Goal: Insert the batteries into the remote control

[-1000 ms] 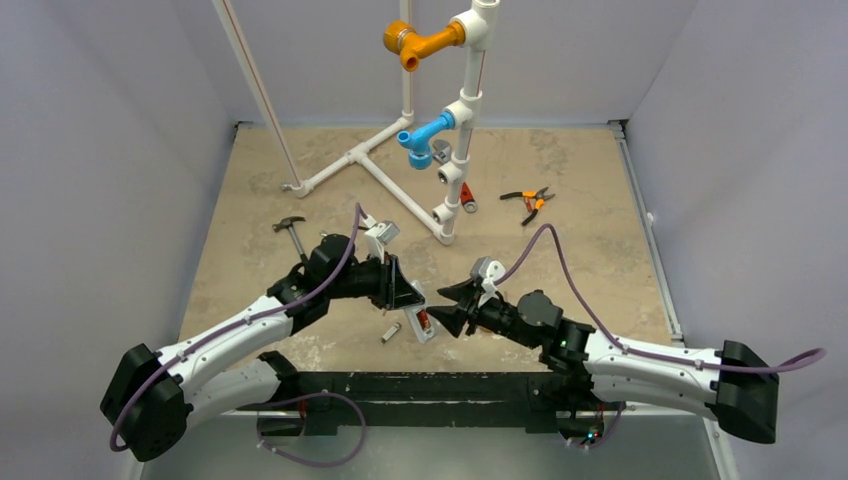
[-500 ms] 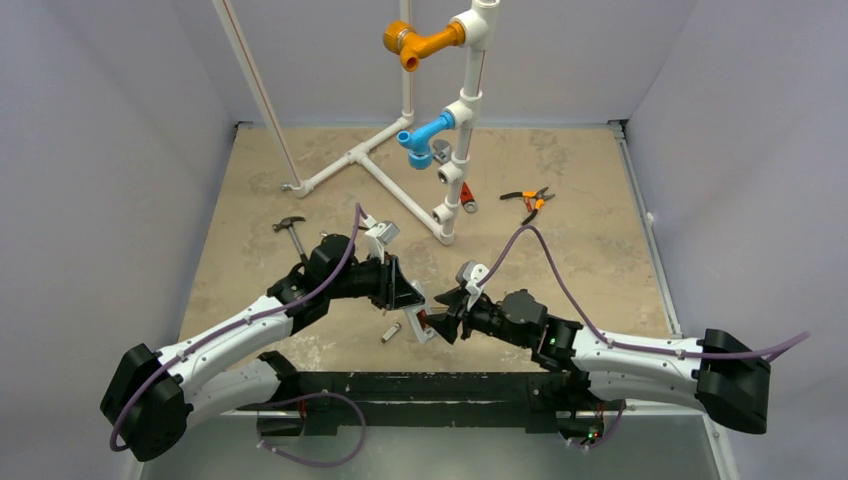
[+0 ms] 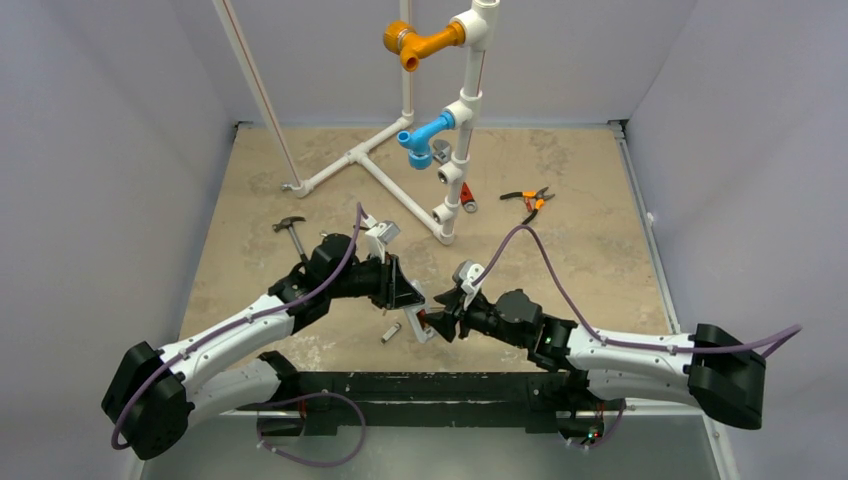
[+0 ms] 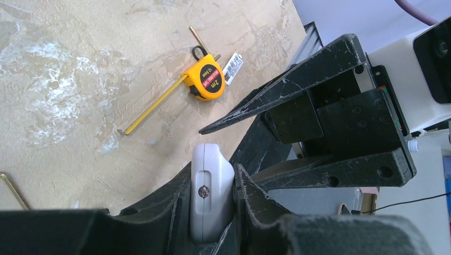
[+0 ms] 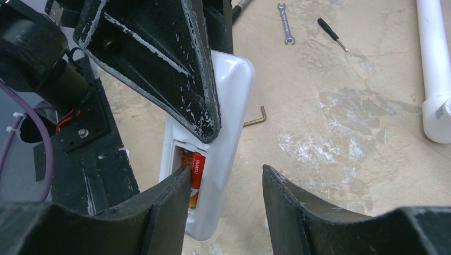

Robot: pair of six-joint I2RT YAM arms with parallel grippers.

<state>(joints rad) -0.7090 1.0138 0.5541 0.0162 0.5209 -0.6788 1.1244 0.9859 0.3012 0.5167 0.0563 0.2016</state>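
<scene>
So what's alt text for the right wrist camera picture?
A white remote control, gripped by the left end effector, shows its open battery bay with a red battery inside. The open right end effector sits at the bay; a wrench, screwdriver and hex key lie on the tan table behind.

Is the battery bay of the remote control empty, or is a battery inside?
Not empty: a red battery lies in the remote control's open bay. A second cell: cannot tell.
</scene>
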